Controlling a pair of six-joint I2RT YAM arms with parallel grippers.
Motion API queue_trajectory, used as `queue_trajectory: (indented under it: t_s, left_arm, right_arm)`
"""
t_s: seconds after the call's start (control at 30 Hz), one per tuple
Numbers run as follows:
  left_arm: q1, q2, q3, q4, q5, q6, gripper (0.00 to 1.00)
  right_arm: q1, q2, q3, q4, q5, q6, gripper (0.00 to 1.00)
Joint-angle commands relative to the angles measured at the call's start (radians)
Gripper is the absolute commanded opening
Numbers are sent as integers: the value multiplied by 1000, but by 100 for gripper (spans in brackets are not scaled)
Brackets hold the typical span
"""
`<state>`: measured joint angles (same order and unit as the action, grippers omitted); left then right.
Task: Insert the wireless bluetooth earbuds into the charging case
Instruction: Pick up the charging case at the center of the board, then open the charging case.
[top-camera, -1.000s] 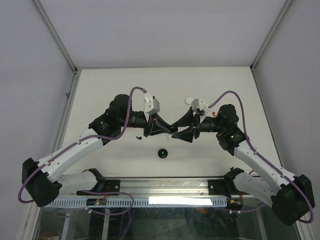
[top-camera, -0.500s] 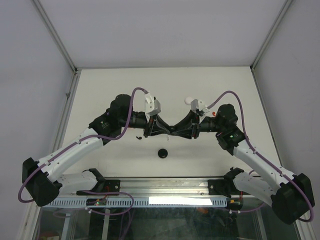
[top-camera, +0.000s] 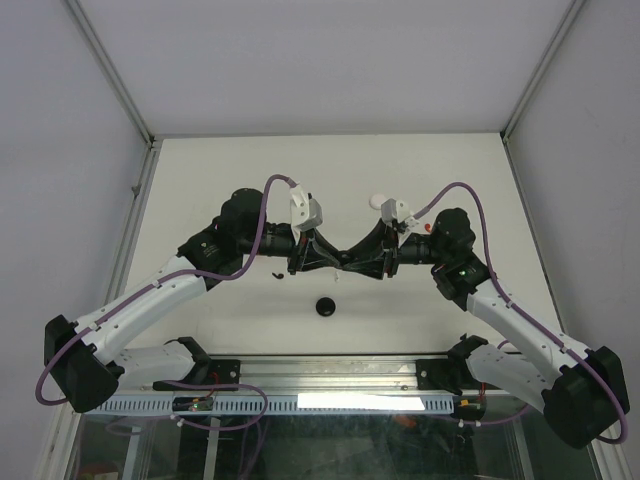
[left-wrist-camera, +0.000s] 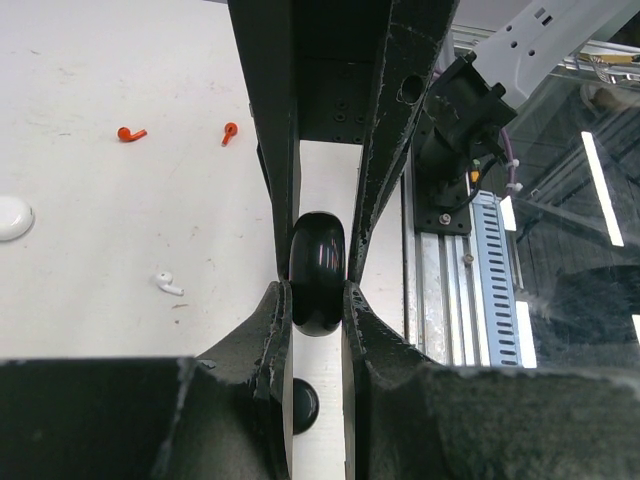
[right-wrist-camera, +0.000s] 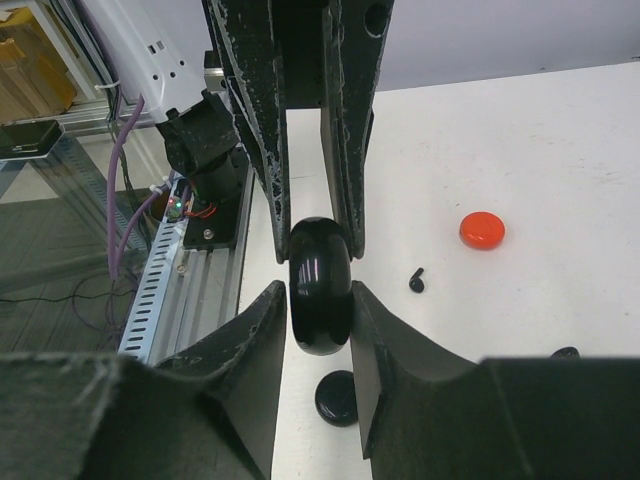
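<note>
A glossy black round charging case (left-wrist-camera: 318, 272) hangs on edge above the table, held from one side. My left gripper (left-wrist-camera: 316, 290) is shut on its near end. My right gripper (right-wrist-camera: 318, 295) comes from the opposite side, and both its fingers are loosely around the same case (right-wrist-camera: 320, 280). In the top view the two grippers meet tip to tip (top-camera: 350, 261) at mid-table. Loose earbuds lie on the table: two red ones (left-wrist-camera: 131, 134) (left-wrist-camera: 230, 131), a white one (left-wrist-camera: 168, 285) and a black one (right-wrist-camera: 417, 281).
A second black disc (top-camera: 324, 307) lies on the table just below the held case. A red disc (right-wrist-camera: 482, 231) and a white disc (left-wrist-camera: 12, 217) lie farther off. The aluminium rail (top-camera: 330, 375) runs along the near edge.
My right gripper has stayed in place, and its jaws have narrowed around the case. The left arm has held still.
</note>
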<state>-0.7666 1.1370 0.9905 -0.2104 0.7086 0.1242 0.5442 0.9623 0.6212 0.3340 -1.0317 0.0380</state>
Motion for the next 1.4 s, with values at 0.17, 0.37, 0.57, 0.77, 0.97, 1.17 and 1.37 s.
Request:
queue_trajectory:
  t_s: [0.17, 0.37, 0.57, 0.77, 0.97, 1.17, 1.37]
  left_arm:
    - [-8, -24, 47, 57, -7, 20, 0]
    - [-8, -29, 41, 65, -3, 18, 0]
    - [-7, -37, 39, 76, -5, 18, 0]
    - [-8, -36, 31, 77, -3, 16, 0]
    - [-7, -40, 22, 77, -14, 18, 1]
    - [-8, -56, 2, 91, -52, -1, 36]
    - [-7, -75, -38, 154, -68, -37, 55]
  right_arm:
    - [8, -6, 11, 17, 17, -27, 37]
    - [10, -3, 11, 15, 23, -27, 37]
    - [10, 0, 4, 17, 36, -30, 39]
    - [10, 0, 2, 22, 39, -32, 31]
    - [10, -2, -1, 34, 35, -31, 12]
    - [10, -11, -12, 76, 28, -16, 0]
    - [10, -14, -49, 182, 36, 53, 0]
